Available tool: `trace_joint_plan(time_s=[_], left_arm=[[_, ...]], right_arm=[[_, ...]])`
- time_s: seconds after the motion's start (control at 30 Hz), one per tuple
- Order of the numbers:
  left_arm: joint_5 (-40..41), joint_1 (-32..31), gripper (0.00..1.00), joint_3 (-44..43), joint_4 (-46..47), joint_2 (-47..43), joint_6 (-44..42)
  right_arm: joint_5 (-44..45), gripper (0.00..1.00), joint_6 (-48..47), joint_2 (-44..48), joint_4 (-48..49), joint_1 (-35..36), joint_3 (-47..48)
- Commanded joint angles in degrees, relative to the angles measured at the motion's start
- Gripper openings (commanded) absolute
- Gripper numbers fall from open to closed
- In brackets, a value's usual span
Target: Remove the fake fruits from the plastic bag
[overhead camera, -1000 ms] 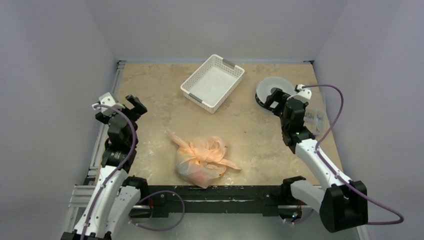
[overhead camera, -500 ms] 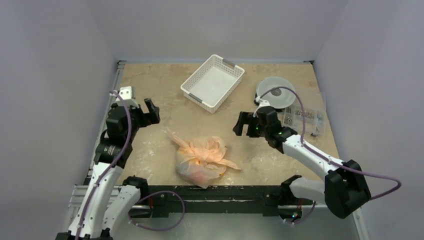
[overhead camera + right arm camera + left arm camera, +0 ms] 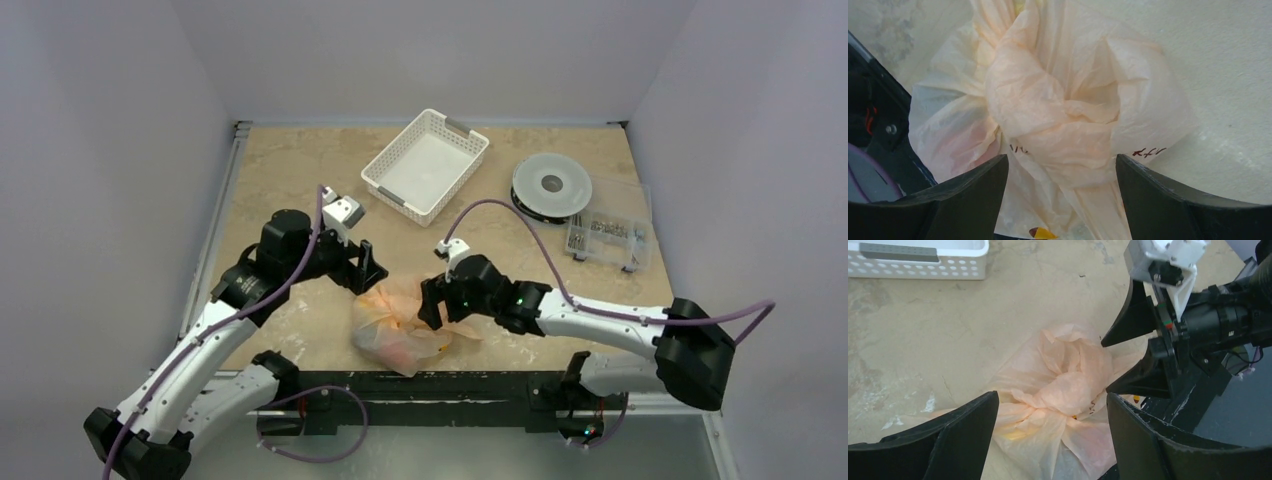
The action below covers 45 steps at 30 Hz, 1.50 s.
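The plastic bag, pale orange and knotted at the top, lies near the table's front edge. The fake fruits are inside it and show only as reddish and yellow tints through the plastic. My left gripper is open well above the bag, off its far-left side. My right gripper is open just right of the knot, with crumpled bag between its fingers. Neither gripper holds anything. The two grippers are close together, the right gripper facing the left wrist view.
A white perforated basket stands at the back middle. A grey spool and a clear box of small parts sit at the back right. The black front rail runs just below the bag.
Both arms have swung in from the table's sides toward the middle; the right one has come down to the bag, the left is still well above it. The bag has not moved.
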State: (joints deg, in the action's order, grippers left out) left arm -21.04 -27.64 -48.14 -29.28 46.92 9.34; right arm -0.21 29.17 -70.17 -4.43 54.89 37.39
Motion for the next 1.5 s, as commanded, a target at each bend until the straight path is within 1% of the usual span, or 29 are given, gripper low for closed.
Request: trace_joint_plan(time_s=[0.0, 0.1, 0.2, 0.33, 0.37, 0.43, 0.47, 0.53, 0.67, 0.77, 0.83, 0.9, 1.0, 1.07, 1.2, 1.23, 1.3, 1.37, 1.47], left_arm=[[-0.1, -3.1, 0.78, -2.9, -1.8, 0.8, -3.4], [2.9, -4.1, 0.76, -2.9, -1.8, 0.4, -3.0], [6.1, -5.0, 0.75, -2.5, -1.8, -0.2, -3.1], [8.1, -6.5, 0.74, -1.9, -1.1, -1.7, -3.2], [8.7, -7.0, 0.75, -1.6, -0.9, -2.2, -3.3], [10.0, -8.0, 0.74, -1.3, -0.6, -3.5, -3.7], [10.6, -8.4, 0.74, -1.1, -0.3, -4.3, -4.0], [12.2, -8.9, 0.75, -0.3, 0.7, -6.4, -4.4], [14.6, -9.2, 0.75, 0.8, 2.0, -9.2, -4.8], [16.5, -9.3, 0.77, 1.5, 2.8, -10.7, -4.7], [17.7, -9.2, 0.79, 1.9, 3.2, -11.6, -4.4], [18.5, -9.3, 0.82, 2.2, 3.6, -12.3, -4.2], [18.6, -9.3, 0.83, 2.6, 4.4, -12.7, -3.7], [17.6, -9.3, 0.83, 2.3, 5.0, -12.2, -3.8], [15.7, -9.3, 0.83, -3.2, 2.7, -8.7, -4.1], [15.4, -9.3, 0.83, -4.5, 2.5, -7.7, -4.2], [14.5, -9.3, 0.83, -6.0, 2.2, -6.2, -5.0], [14.3, -9.3, 0.83, -5.0, 2.7, -5.8, -5.7], [13.8, -9.3, 0.83, 1.4, 6.0, -7.0, -6.6]], right_arm=[[14.7, 0.78, -2.7, -1.9, 1.5, 10.0, 2.7], [26.5, 0.79, -5.0, -6.0, 1.2, 16.6, 4.4], [34.7, 0.78, -4.6, -9.8, -0.9, 19.1, 6.3], [38.5, 0.71, -7.5, -12.9, 0.7, 21.1, 7.6], [40.3, 0.71, -8.0, -13.2, 0.6, 22.2, 8.0], [41.9, 0.77, -9.8, -13.3, 1.1, 24.5, 8.4], [42.8, 0.78, -10.5, -13.3, 0.6, 25.5, 8.9], [45.5, 0.8, -9.4, -12.3, -2.5, 27.2, 10.2], [42.1, 0.8, -8.0, -7.7, -4.4, 27.5, 10.5], [38.8, 0.8, -9.1, -6.1, -0.7, 27.5, 7.2], [35.6, 0.79, -11.1, -7.2, 3.7, 27.5, 5.7], [34.7, 0.76, -12.5, -9.4, 7.5, 27.5, 5.1], [35.9, 0.68, -12.5, -12.2, 12.9, 27.3, 3.4], [36.2, 0.68, -12.2, -13.3, 16.3, 27.0, 2.0], [36.4, 0.66, -10.2, -15.6, 19.2, 25.7, 0.8], [36.4, 0.61, -9.8, -16.1, 19.4, 25.6, 0.8], [37.3, 0.43, -9.1, -16.6, 18.9, 25.4, 1.1], [38.4, 0.29, -8.0, -15.6, 18.3, 25.4, 0.9], [35.9, 0.17, -6.6, -12.4, 19.3, 24.2, -0.8]])
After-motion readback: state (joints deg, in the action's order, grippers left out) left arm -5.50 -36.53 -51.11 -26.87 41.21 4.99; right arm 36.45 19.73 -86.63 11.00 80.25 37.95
